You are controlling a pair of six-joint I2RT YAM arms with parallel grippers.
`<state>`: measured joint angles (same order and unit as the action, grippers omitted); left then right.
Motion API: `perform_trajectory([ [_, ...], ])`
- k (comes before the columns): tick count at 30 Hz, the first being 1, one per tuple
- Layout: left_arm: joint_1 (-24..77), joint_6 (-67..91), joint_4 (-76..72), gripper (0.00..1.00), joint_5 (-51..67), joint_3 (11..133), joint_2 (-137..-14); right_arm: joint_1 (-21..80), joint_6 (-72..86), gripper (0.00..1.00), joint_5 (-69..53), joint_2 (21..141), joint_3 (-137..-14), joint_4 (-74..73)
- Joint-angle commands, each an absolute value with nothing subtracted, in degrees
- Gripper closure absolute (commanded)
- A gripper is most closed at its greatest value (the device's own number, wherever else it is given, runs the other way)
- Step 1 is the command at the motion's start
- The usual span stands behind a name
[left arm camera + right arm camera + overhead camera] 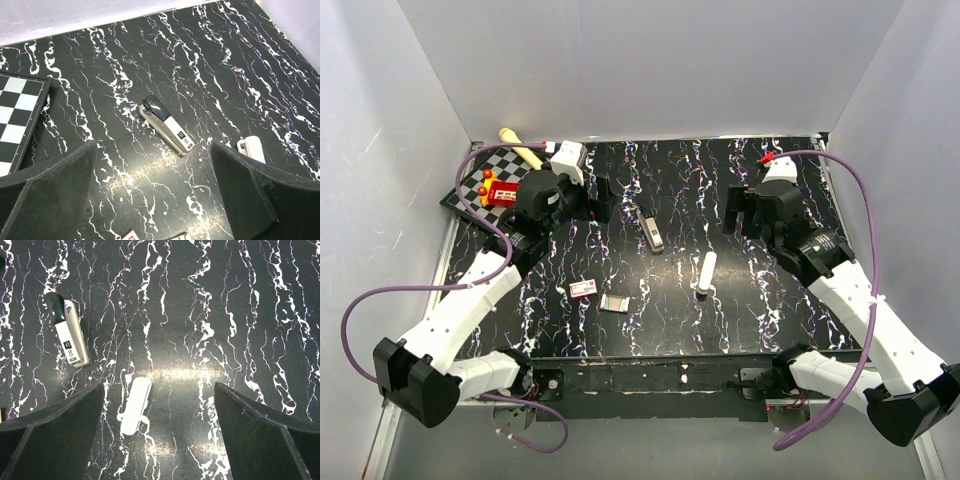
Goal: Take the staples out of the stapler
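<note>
The stapler (652, 235) lies closed on the black marbled table, dark grey at its far end and silver along the body. It also shows in the left wrist view (166, 125) and in the right wrist view (67, 335). No staples are visible. My left gripper (598, 202) hovers to the left of the stapler, open and empty (152, 160). On the stapler's right, my right gripper (742, 216) is also open with nothing between its fingers (159, 395). Neither gripper touches the stapler.
A white oblong stick (705, 272) lies right of the stapler (135, 405). A small red-and-white box (583, 289) and a flat silvery rectangle (615, 303) lie nearer the front. At the back left are a checkered board (478, 182), a red object (503, 190) and a yellow stick (520, 148).
</note>
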<state>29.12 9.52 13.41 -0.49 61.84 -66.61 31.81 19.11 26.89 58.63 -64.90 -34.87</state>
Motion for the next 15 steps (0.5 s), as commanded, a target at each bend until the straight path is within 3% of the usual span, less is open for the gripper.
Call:
perform_trajectory([
  [1,29.4,10.2,12.9,0.02,-1.1,61.3,-65.0,32.2,18.8,0.02,28.6,58.4,-67.7,-33.3],
  [9,29.4,12.4,13.8,0.02,-4.5,62.0,-65.8,32.1,19.2,0.02,37.2,61.6,-72.4,-38.1],
  [15,29.4,15.5,12.4,0.02,-2.5,61.0,-65.5,32.1,18.1,0.02,32.1,60.1,-69.5,-35.5],
])
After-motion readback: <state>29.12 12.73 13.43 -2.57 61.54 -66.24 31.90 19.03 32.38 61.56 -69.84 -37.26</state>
